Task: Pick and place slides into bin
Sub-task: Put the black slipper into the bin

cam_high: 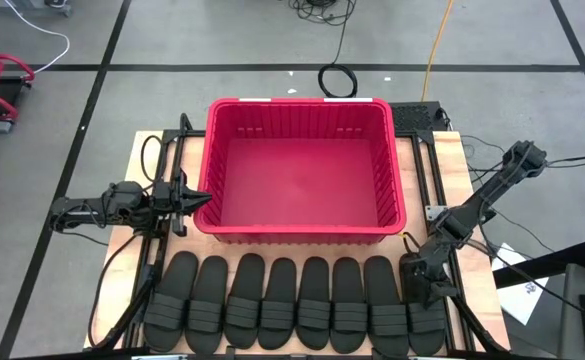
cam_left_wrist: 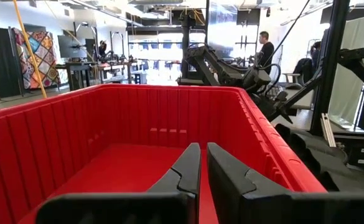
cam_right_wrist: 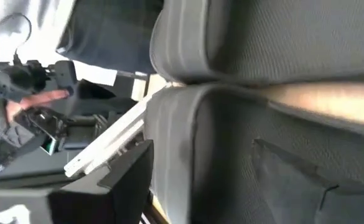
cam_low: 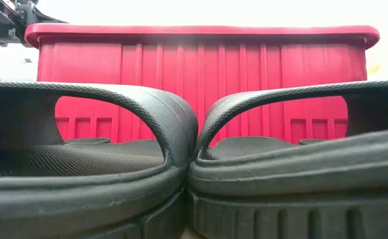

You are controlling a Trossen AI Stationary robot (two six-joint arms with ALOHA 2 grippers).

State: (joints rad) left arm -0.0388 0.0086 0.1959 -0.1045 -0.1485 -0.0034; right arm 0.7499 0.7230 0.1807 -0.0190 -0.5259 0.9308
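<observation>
The red bin (cam_high: pixel 302 232) stands in the middle of the table with nothing in it; it also shows in the low view (cam_low: pixel 200 60). Several black slides (cam_high: pixel 292 305) lie side by side, soles down, along the table's near edge; two of them fill the low view (cam_low: pixel 87 166). My left gripper (cam_high: pixel 200 198) is shut and level at the bin's left rim (cam_left_wrist: pixel 20 124), pointing over it (cam_left_wrist: pixel 203 171). My right gripper (cam_high: pixel 419 283) is open, low over the far end of the rightmost slide (cam_high: pixel 424 312), which fills the right wrist view (cam_right_wrist: pixel 188 124). My right gripper slants down from the table's far right over the far end of the rightmost slide (cam_right_wrist: pixel 169 106). The slide lies flat on the table. I cannot tell whether the fingers touch it.
Black cables (cam_high: pixel 152 160) loop at the table's left, beside my left arm. Metal frame rails (cam_high: pixel 442 190) run along the table's right side by the bin. Beyond the table a person (cam_left_wrist: pixel 266 46) stands in the room. A hand (cam_right_wrist: pixel 45 99) shows past the table's edge.
</observation>
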